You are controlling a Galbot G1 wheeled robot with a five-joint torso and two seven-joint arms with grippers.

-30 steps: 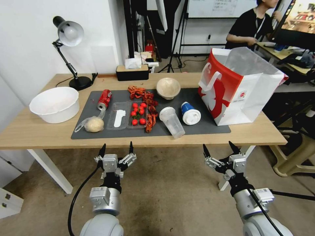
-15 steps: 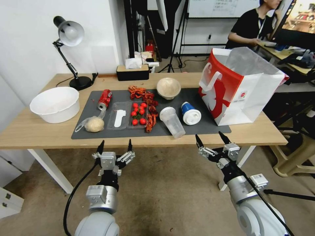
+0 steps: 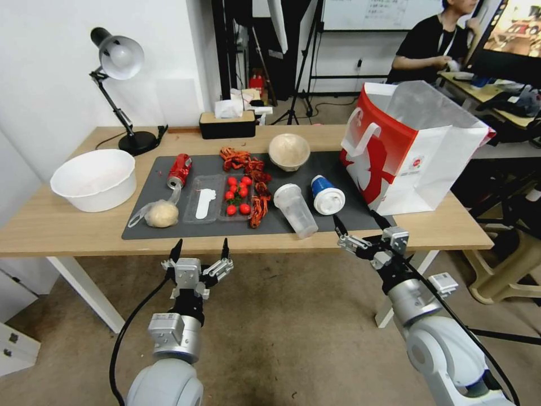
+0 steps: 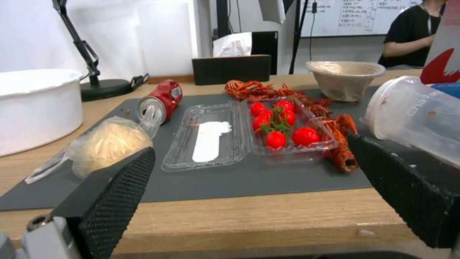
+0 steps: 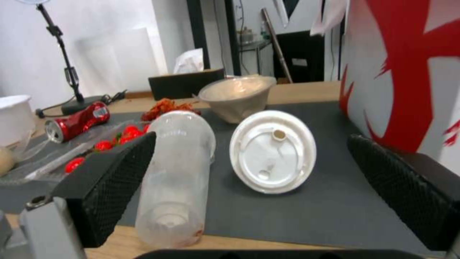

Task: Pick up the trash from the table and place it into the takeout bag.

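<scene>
Lying on its side just beyond the right gripper (image 3: 360, 221), the clear plastic cup (image 3: 296, 210) points its base at the desk's (image 3: 67, 228) near edge, fingers (image 5: 113, 181) spread wide with nothing between them. Blue cup with white lid (image 3: 328, 195) lies beside it, lid toward the fingers. Right wrist view adds detail the head view lacks: reddish residue at the clear cup's base and a small sip hole in the lid.

Left gripper (image 3: 200, 250) hangs below the desk's front edge, fingers (image 4: 107, 196) also wide and empty. Just past them sits the clear bag with beige lump (image 3: 158, 213), then an open clear tray (image 4: 247, 135) of cherry tomatoes. The crushed red can (image 3: 180, 170) lies farther on, open end toward the fingers in the left wrist view. Beige bowl (image 3: 288, 151) stands upright at the dark grey mat's (image 3: 338, 223) far edge.

Takeout bag (image 3: 411, 149) stands open-topped, right of the right fingers, red-and-white, white loop handle, small logo.
</scene>
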